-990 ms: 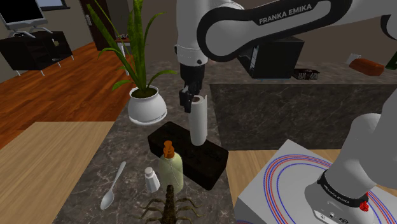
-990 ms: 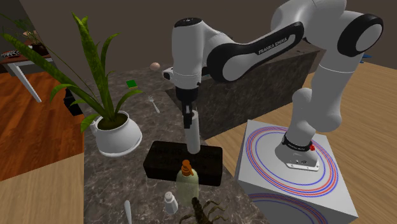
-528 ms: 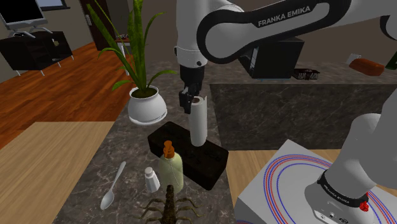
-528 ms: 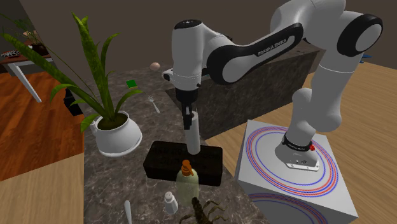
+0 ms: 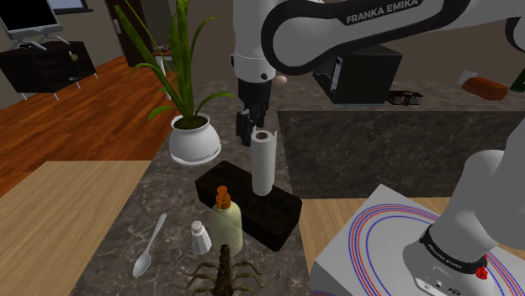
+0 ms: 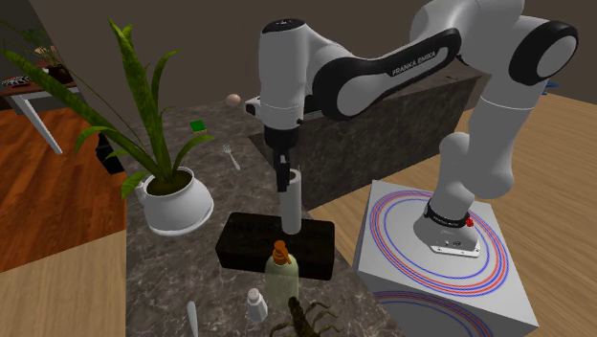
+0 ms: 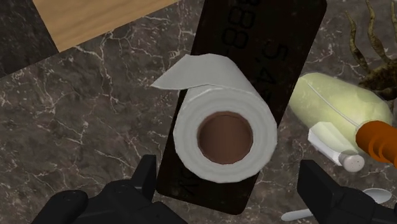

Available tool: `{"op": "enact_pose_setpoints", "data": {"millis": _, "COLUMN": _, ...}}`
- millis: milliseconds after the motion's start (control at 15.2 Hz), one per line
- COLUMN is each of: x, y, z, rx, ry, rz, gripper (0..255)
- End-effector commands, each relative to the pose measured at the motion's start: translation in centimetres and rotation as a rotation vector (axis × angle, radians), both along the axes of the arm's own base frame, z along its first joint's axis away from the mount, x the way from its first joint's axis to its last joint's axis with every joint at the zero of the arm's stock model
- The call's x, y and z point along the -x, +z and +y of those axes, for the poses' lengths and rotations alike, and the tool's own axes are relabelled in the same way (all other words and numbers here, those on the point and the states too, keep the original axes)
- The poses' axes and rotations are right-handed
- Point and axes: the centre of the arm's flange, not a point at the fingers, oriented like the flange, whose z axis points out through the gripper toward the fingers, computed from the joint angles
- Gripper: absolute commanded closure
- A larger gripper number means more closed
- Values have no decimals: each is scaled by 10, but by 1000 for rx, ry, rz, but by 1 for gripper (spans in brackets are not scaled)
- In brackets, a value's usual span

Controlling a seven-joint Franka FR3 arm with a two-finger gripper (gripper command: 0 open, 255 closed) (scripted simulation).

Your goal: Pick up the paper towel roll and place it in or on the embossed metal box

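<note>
Tool [image 5: 249, 139] opened, risen off paper towel roll [image 5: 263, 164], upright on box [image 5: 282, 220]

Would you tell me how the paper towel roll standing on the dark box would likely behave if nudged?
The paper towel roll stands tall and narrow on the dark box, so it would probably tip easily. Its hollow core suggests lightness; toppled, it may roll.

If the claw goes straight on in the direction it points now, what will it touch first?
Most likely the paper towel roll, standing upright on the dark box right below the open claw. Its fingers stand wider than the roll, so they may pass beside it; depth is unclear.
</note>
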Motion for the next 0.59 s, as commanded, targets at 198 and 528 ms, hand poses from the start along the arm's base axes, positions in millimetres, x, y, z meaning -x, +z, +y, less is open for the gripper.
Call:
{"op": "enact_pose_setpoints", "data": {"millis": 198, "x": 1, "y": 34, "z": 1, "rx": 0, "ry": 0, "rz": 1, "gripper": 0}}
{"op": "enact_pose_setpoints", "data": {"millis": 528, "x": 1, "y": 34, "z": 1, "rx": 0, "ry": 0, "rz": 1, "gripper": 0}}
